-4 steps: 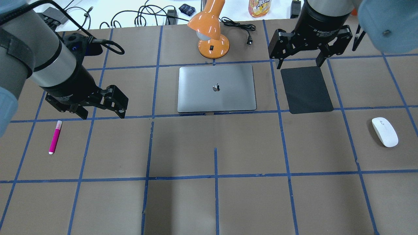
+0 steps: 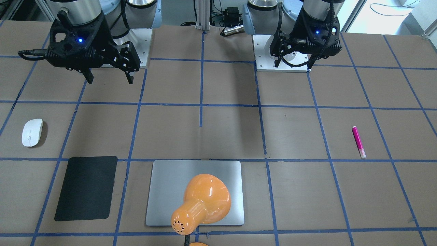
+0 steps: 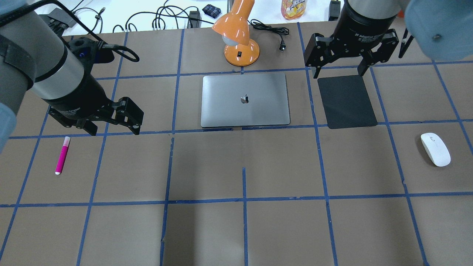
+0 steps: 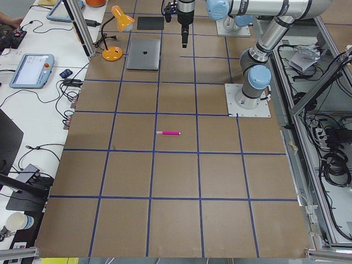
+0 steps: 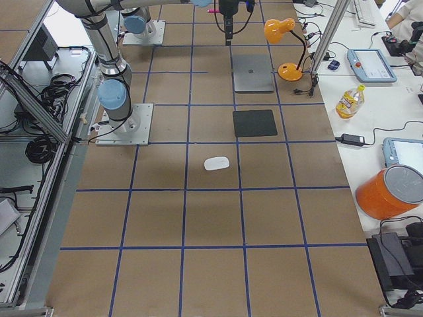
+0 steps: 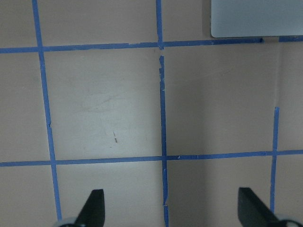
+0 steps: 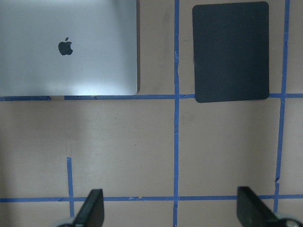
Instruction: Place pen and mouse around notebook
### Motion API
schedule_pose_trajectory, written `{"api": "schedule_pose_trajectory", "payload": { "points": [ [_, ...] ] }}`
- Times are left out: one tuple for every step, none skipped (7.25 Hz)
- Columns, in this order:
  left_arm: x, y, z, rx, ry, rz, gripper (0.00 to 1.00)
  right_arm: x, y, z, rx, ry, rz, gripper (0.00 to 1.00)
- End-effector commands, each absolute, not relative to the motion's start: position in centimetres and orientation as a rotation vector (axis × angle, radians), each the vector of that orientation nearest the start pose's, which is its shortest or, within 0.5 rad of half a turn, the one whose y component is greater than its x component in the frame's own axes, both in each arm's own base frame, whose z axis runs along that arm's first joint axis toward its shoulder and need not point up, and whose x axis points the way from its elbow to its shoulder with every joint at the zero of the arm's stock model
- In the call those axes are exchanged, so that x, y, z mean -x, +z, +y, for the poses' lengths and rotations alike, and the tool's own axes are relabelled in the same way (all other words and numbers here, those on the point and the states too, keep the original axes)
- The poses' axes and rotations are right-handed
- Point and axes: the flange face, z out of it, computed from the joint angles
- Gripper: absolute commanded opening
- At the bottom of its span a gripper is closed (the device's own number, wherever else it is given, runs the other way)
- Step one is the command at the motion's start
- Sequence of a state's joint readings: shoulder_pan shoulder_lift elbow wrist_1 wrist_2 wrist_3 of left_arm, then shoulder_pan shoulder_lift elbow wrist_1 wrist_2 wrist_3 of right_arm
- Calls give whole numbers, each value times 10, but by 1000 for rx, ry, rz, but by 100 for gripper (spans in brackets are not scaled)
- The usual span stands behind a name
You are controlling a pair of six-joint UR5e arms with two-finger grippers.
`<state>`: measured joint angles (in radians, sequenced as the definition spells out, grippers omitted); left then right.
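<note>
The magenta pen lies flat on the left of the table, also seen from the front. My left gripper hovers open high above and to the right of it, holding nothing; its wrist view shows bare table and a corner of the notebook. The silver notebook lies closed at centre back. The white mouse rests far right, alone. My right gripper hangs open and empty high over bare table on the near side of a black mat.
An orange desk lamp stands just behind the notebook, its cord trailing right. Cables, a bottle and devices lie on the white bench beyond the table's far edge. Blue tape lines grid the brown tabletop.
My left gripper has stayed put, still open. The right gripper has barely moved. Pen, mouse and notebook lie where they were.
</note>
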<state>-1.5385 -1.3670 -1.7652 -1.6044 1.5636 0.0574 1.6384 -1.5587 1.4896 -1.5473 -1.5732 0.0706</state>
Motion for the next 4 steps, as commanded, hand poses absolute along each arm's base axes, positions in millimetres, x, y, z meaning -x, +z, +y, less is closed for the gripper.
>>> {"api": "schedule_pose_trajectory", "payload": {
  "points": [
    [122,479,-409,-34,42,3164,100,-123,520,-504,-121,-65,3132,100],
    [123,483,-406,-36,33,3159,100,-63,520,-514,-177,-58,3134,100],
    [122,480,-408,-48,38,3156,100,0,516,-516,-253,-21,3118,100],
    [118,478,-411,-48,38,3152,100,56,507,-514,-260,11,3127,100]
  ]
}}
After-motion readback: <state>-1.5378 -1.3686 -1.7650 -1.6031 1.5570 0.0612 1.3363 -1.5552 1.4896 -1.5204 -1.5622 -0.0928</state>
